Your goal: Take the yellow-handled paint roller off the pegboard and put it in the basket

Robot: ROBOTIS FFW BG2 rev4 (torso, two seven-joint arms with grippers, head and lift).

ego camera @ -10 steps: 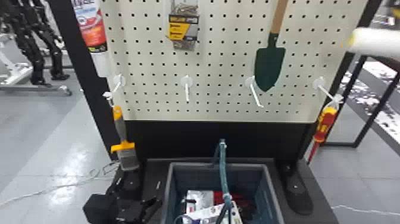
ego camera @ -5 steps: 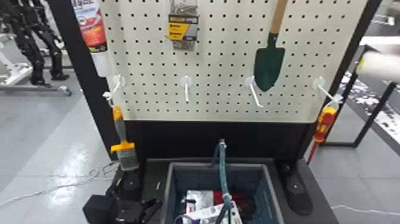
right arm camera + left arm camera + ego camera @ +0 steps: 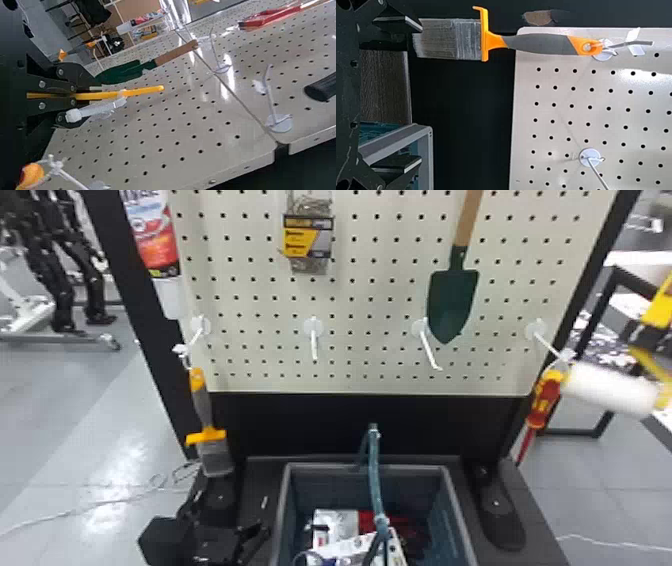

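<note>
Both R gripper [image 3: 89, 95] fingers closed on yellow handle [image 3: 142, 91], roller [image 3: 612, 390] outside pegboard's [image 3: 362, 307] R edge, L gripper [image 3: 266, 531] fingers wide apart.

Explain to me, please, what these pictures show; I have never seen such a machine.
This is a robot with two arms. One camera looks down from its head; the others sit on its wrists. The right hand grips the yellow-handled paint roller. The left hand is open and empty, near a hanging paintbrush. A green trowel and a red screwdriver also hang at the pegboard. Below stands the basket, with some packages inside.
</note>
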